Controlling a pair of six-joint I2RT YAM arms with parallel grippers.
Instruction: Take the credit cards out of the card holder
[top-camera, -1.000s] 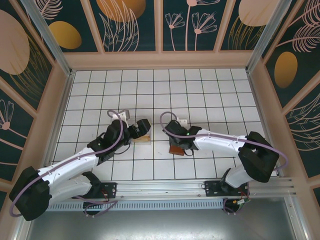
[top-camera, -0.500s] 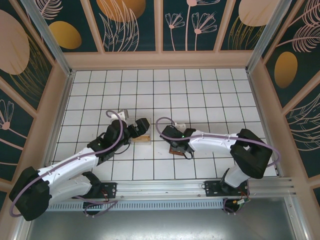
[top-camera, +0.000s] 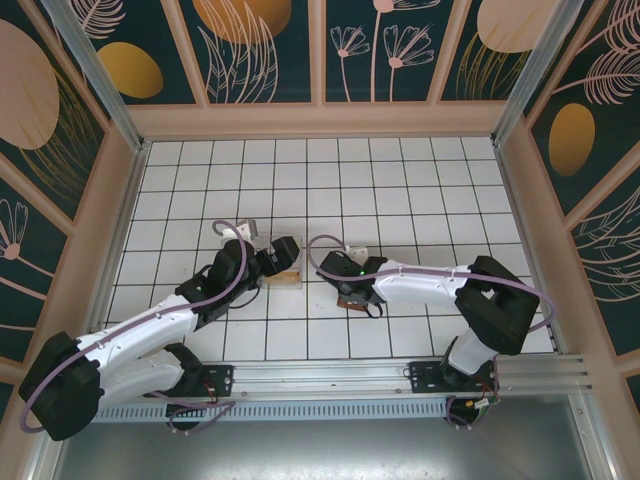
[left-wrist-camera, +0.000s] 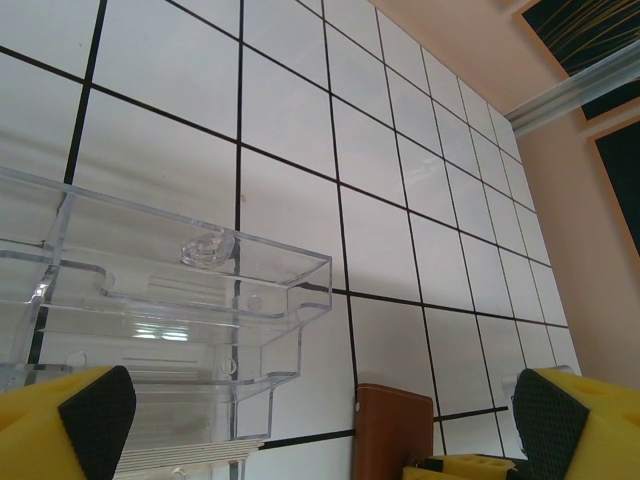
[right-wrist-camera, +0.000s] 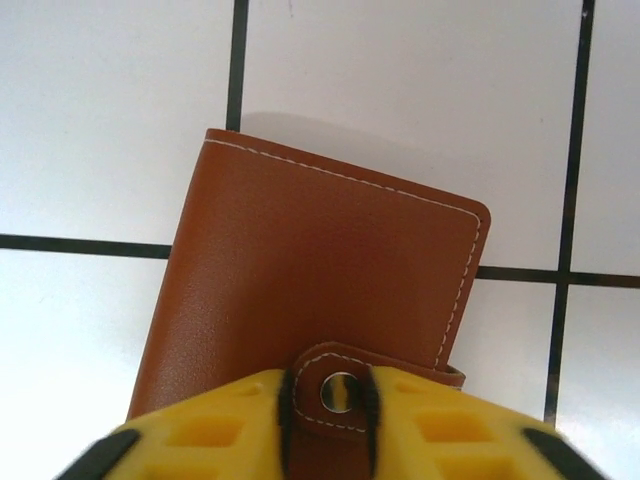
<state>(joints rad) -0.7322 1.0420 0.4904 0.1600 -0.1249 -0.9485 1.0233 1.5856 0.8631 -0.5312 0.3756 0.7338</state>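
Brown card holder (right-wrist-camera: 320, 270) with right claw closing over its snap strap.
Lay closed on tabletop (right-wrist-camera: 110, 110); held left claw (left-wrist-camera: 322, 420) wide apart near clear box (left-wrist-camera: 200, 300).

card holder (right-wrist-camera: 320, 270) flat on table (top-camera: 400, 180), clear box (left-wrist-camera: 170, 320) just left of it, right gripper (right-wrist-camera: 328, 405) at the card holder's edge

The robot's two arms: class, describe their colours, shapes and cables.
The left arm and the right arm have white tubular links with bulky black joints. A lilac cable runs along each. The fingers are yellow blocks with black pads.
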